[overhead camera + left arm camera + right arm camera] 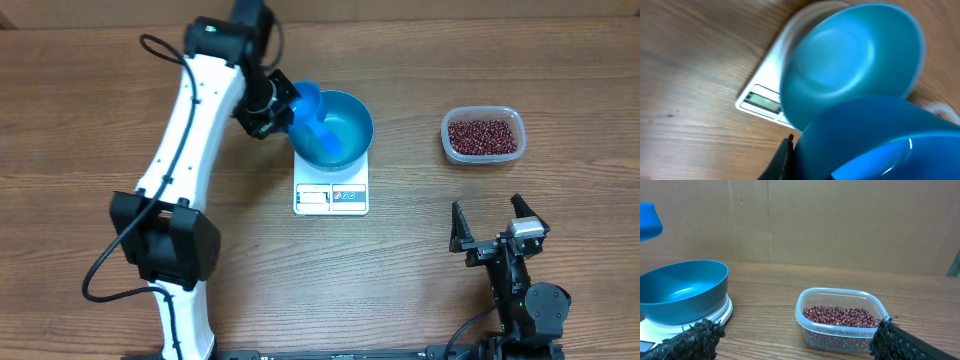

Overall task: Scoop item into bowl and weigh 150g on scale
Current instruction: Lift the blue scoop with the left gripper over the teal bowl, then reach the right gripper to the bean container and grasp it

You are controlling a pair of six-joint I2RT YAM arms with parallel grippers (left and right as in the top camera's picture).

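Two arms at wooden bench (80, 120). Clamped tight in left gripper (278, 108): small blue scoop (308, 106), hanging over left rim of bowl (362, 115), toward middle of far edge. Sits on white scale (331, 196), that round blue bowl, about mid-bench, with grey display and buttons turned to near edge.

Looming close from left wrist: scoop (880, 140) filling lower right. Beyond it, bowl (855, 65) showing smooth blue inside. At left, poking out, corner of scale (760, 102) with display.

Heaped in clear tub (447, 135) toward far right corner, well apart from scale: beans (484, 136), small, oval, dark red-brown. Straight ahead from right wrist, same tub (840, 330) and beans (840, 316), with bowl (685, 292) on scale off to left.

Parked by near edge toward right corner: right gripper (490, 216), jaws spread wide, closed on nothing, clear of tub and scale alike.
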